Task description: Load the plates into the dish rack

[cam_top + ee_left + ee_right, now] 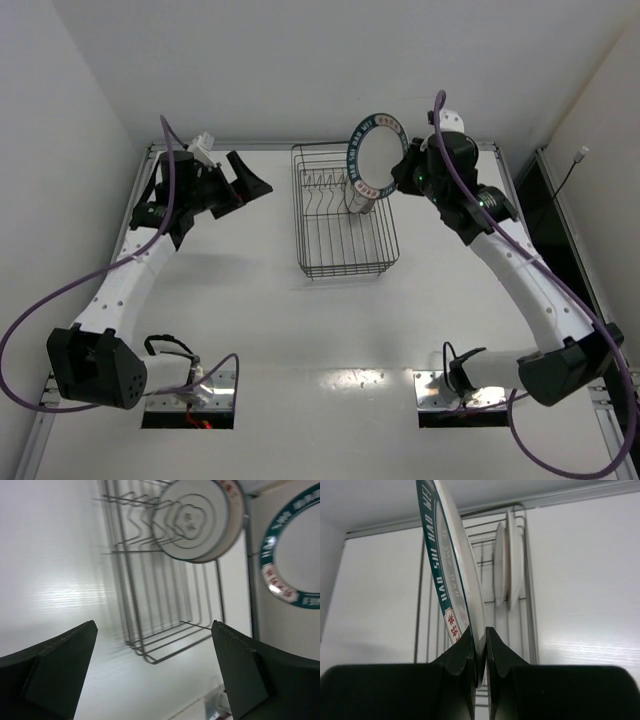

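Observation:
My right gripper (405, 168) is shut on the rim of a white plate with a dark blue rim (375, 155), held upright in the air above the far right corner of the dark wire dish rack (325, 265). In the right wrist view the plate (451, 565) stands edge-on between my fingers (479, 647). Two other plates (506, 562) stand upright in the rack's far end; the left wrist view shows the nearer one with thin dark rings (192, 520). My left gripper (243, 183) is open and empty, left of the rack.
Raised metal rails (135, 215) edge the table on the left, far and right sides. White walls stand close behind and beside them. The near part of the rack (165, 630) holds nothing.

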Robot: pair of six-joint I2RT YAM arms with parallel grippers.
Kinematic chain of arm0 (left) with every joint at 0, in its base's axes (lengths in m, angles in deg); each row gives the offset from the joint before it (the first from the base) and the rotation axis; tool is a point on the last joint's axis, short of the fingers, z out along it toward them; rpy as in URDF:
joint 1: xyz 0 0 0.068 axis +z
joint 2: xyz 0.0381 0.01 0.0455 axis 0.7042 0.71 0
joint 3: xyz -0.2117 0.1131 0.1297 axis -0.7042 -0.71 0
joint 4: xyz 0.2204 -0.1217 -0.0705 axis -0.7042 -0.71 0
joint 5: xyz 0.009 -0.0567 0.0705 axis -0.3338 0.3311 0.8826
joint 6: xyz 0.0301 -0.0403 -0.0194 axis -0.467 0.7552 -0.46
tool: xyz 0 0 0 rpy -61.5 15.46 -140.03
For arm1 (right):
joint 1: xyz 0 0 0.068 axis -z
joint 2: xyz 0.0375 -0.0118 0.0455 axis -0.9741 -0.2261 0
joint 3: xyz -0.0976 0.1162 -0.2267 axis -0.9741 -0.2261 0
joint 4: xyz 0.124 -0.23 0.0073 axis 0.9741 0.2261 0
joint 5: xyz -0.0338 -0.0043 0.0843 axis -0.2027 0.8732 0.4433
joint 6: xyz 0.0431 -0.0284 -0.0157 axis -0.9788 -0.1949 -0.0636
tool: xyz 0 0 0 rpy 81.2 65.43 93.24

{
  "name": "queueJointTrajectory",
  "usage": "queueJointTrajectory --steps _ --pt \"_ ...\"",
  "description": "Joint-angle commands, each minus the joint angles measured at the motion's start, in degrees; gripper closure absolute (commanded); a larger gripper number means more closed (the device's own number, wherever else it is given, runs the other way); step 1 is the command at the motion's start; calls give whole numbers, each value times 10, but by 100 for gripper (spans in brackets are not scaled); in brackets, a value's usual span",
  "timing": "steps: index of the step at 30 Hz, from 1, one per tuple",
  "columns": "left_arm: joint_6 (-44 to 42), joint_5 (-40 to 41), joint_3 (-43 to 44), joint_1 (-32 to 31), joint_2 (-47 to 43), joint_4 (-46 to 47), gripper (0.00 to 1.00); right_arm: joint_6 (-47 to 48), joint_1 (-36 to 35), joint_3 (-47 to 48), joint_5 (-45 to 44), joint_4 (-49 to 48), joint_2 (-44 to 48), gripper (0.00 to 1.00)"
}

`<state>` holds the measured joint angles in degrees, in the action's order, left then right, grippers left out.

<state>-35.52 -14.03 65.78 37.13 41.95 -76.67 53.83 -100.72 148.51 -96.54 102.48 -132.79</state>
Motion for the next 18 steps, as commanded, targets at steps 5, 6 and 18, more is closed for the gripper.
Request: queueJointTrajectory --steps 5,6,18 --pt "-135 315 65 10 -46 -178 1 74 -17 125 -165 34 -131 100" --pt "-144 341 65 10 -54 -178 1 84 -17 136 -174 39 -146 100" --pt "-216 489 -51 10 -122 -101 1 130 -66 229 -263 31 -329 100"
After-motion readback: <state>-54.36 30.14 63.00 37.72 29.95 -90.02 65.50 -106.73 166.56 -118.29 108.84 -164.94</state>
